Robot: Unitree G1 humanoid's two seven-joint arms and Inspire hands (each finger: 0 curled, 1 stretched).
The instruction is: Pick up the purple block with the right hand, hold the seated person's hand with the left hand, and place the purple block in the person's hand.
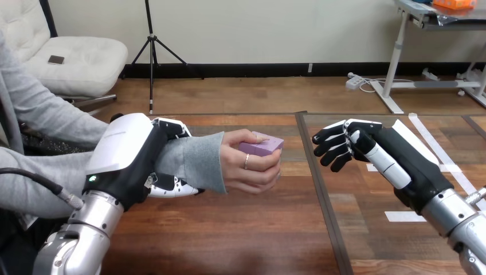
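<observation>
The small purple rectangular block (262, 145) lies in the person's hand (249, 169). The left hand (129, 156) seemingly clasps their sleeved wrist (192, 160). The right hand (367, 146) is spread and empty, so the task looks essentially done.

The table (229, 229) is brown wood with a clear grain and a soft sheen. Strips of matt white tape (404, 216) lie on it. The purple block (265, 145) looks smooth and matt. The left hand (129, 157) and right hand (367, 146) have glossy white plastic shells over matt black plastic. The 2 arms, left forearm (80, 235) and right forearm (458, 220), are silver metal with a dull shine. The person's sleeve (195, 160) is soft grey knitted cloth.
</observation>
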